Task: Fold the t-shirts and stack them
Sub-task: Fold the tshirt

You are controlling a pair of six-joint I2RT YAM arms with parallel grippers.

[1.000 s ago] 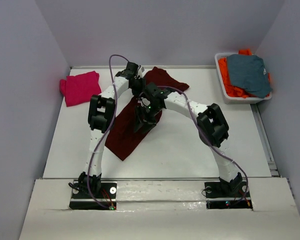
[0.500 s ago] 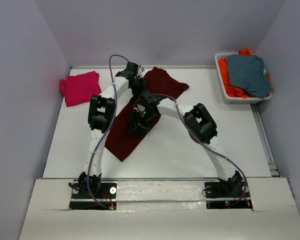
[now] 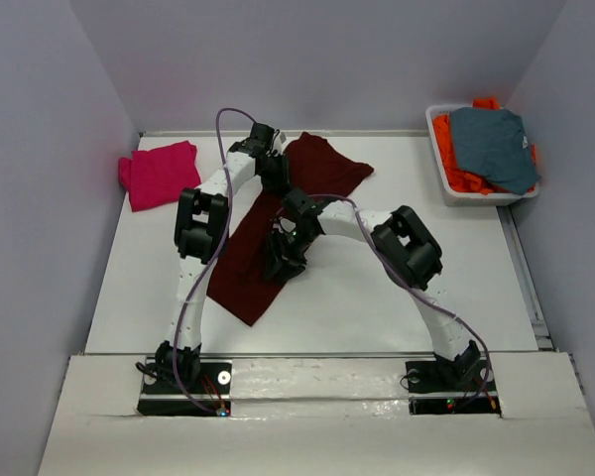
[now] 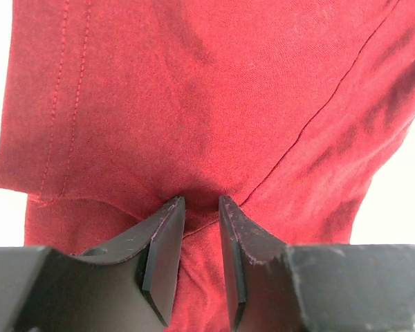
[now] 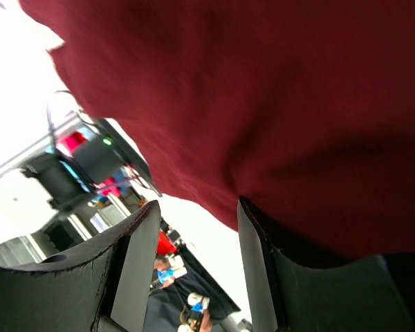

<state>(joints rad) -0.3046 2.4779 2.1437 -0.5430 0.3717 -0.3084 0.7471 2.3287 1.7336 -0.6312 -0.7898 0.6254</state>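
Okay, maroon shirt [image 3: 240,286] lies stretched on a diagonal mid-bench, running from left of centre toward the far edge. Right gripper [image 5: 197,207] sits at its middle, fingers apart, cloth lying beyond the tips. Left gripper [image 4: 200,207] is farther back, part open at a pucker of the same shirt. Pink shirt [image 3: 159,175] at far left corner. Bin [image 3: 481,199] at far right corner, grey-blue shirt [image 3: 491,147] atop orange shirt [image 3: 456,174].
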